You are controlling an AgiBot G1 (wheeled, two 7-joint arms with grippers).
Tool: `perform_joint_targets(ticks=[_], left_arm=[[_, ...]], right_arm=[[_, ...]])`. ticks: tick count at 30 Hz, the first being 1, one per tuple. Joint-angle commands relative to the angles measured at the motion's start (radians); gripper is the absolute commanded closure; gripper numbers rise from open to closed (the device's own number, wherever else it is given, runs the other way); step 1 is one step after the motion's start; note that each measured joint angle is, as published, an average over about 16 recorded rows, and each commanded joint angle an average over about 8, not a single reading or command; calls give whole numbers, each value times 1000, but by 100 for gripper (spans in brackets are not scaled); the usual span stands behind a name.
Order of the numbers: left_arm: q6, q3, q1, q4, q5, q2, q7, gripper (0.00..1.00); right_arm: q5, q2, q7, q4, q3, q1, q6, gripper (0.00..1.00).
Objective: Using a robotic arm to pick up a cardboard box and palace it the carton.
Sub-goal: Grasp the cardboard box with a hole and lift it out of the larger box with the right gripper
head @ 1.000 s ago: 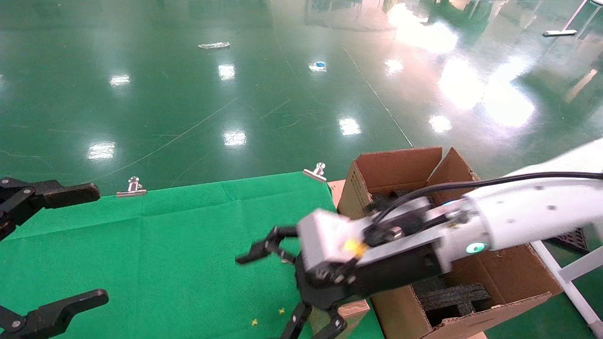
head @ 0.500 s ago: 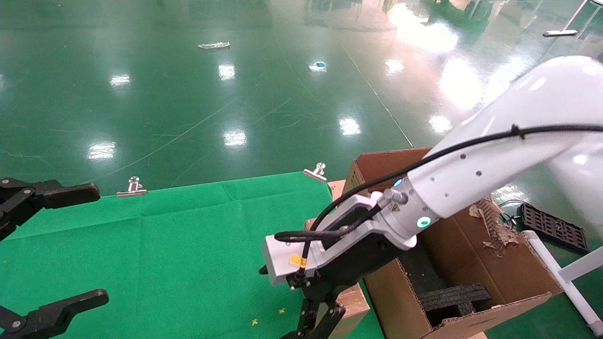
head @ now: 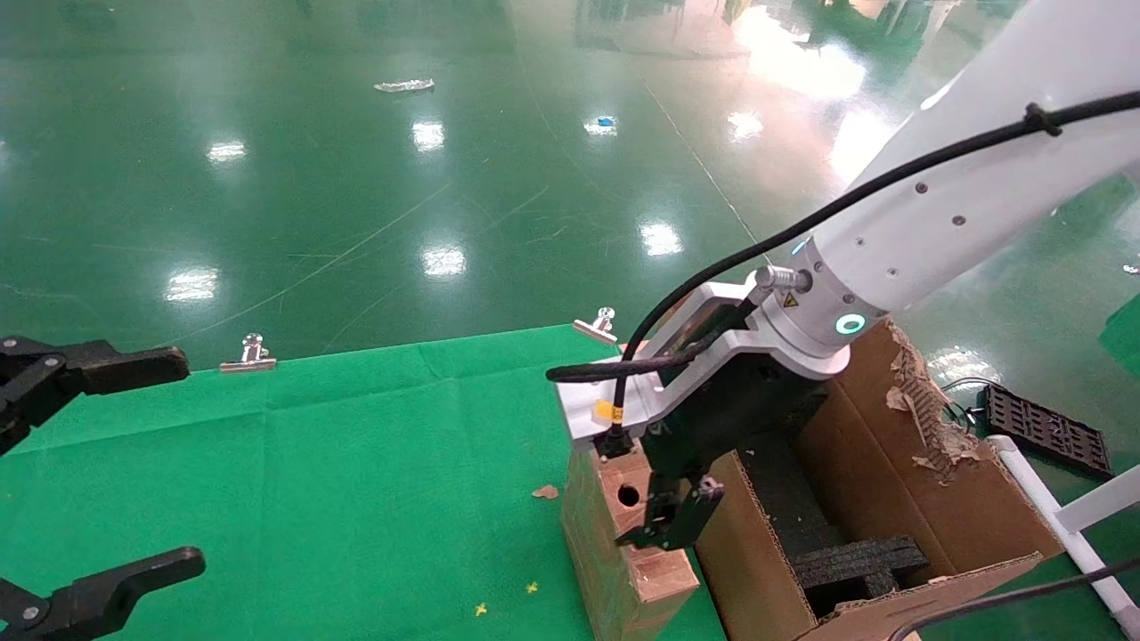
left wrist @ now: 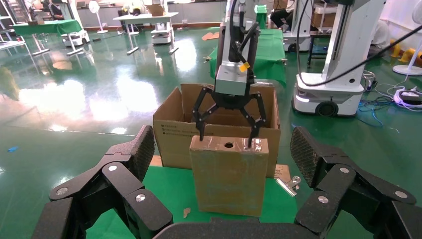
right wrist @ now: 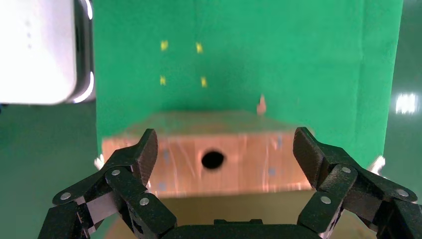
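The small cardboard box [head: 595,543] stands on end on the green cloth, right beside the carton [head: 935,516], its round hole facing up. It also shows in the left wrist view [left wrist: 226,184] and the right wrist view [right wrist: 249,159]. My right gripper [head: 643,488] on the white robotic arm [head: 944,223] points straight down over the box top. It is open, with its fingertips [left wrist: 251,142] at the two ends of the top face. It holds nothing. My left gripper [head: 134,467] is open and empty at the table's left edge.
Black foam blocks [head: 855,561] lie inside the carton, whose far flap has a torn edge [head: 922,401]. Two metal clips [head: 252,352] [head: 598,325] pin the cloth at the back edge. A cardboard scrap [head: 545,491] lies by the box. A black grid piece [head: 1046,432] lies on the floor.
My right arm has lowered and swung its wrist upright. The gripper moved down and across to just over the box top. The left gripper has not moved.
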Motion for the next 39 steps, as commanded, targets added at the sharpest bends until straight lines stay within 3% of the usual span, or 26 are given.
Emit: perform_joint_targets(ticks=[1,14,21,26,30,36,37,39], left_arm=[[0,0,0,0,0,0,0,0],[0,1,0,0,-1,0,1,0],[-1,2,0,0,-1,-1,1,0],[-1,2,0,0,-1,-1,1,0],[-1,2,0,0,-2,-1,1,0],[-1,3,-1,0,-2,-1,1,0],[-1,3,-1,0,-2,-1,1,0],[-1,3,-1,0,-2,-1,1,0]], right_arm=[[-8,-6,19,0,-48,40,0,0],[5,-104,153,-2,-306,180,23,0],[13,-102,470,-34,-351,205,56,0],[109,-92,680,-134,-348,177,59,0],[179,-82,765,-222,-338,148,73,0],[200,-96,803,-291,-344,113,87,0],[198,-100,805,-297,-347,108,89,1],[193,-107,806,-305,-351,100,92,18]])
